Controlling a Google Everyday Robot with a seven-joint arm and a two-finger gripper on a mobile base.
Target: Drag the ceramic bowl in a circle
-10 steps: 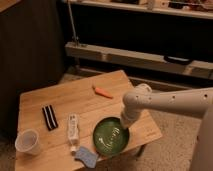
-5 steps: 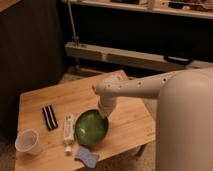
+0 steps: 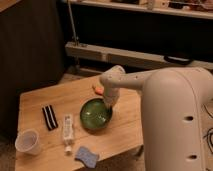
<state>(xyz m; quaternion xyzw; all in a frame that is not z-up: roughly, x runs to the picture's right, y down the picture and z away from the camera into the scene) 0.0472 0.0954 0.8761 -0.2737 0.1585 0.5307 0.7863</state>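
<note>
The ceramic bowl is a round dark-green dish near the middle of the wooden table. My white arm reaches in from the right. My gripper points down at the bowl's right rim and touches it there. The arm's wrist covers the rim at that spot.
On the table stand a white cup at front left, a black striped bar, a white tube and a blue sponge. An orange object lies behind my wrist. Shelving stands behind the table.
The bowl has slid left and then back away from the front edge, with my gripper on its right rim. My arm has swung left and fills more of the view.
</note>
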